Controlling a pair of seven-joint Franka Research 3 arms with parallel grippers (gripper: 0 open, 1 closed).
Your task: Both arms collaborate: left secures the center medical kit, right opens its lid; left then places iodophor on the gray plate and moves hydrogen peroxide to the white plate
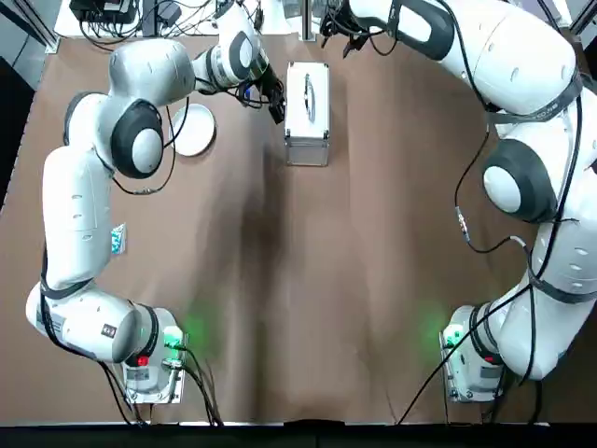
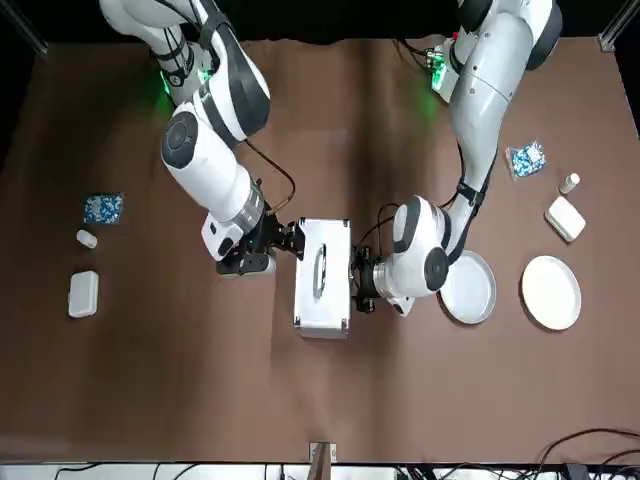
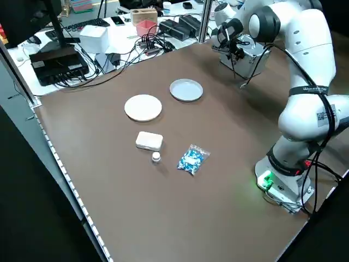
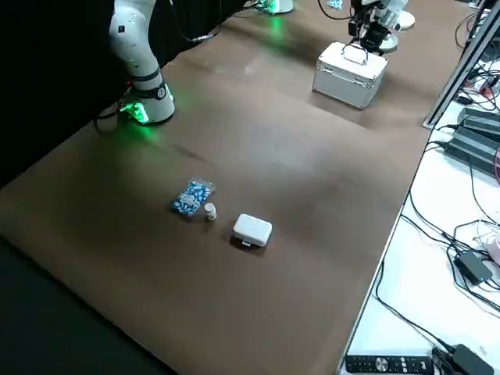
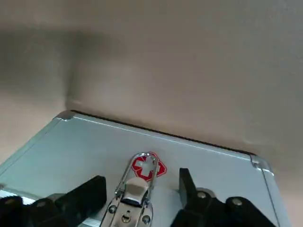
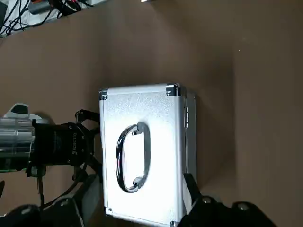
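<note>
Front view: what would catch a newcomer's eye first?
Probably the silvery case standing mid-table with its lid closed, both arms reaching in. The left gripper is open at the side with the latch, and the right gripper hovers beside it. Next, two pale round plates on the left arm's side.

Ahead of the left gripper, the medical kit blocks the way, its latch rising between the parted fingers; behind that gripper, the gray plate and then the white plate take up table room. Before the right gripper, fingers apart, stand the kit's handle and, past the kit, the left gripper; outward from the right gripper lies open table.
</note>
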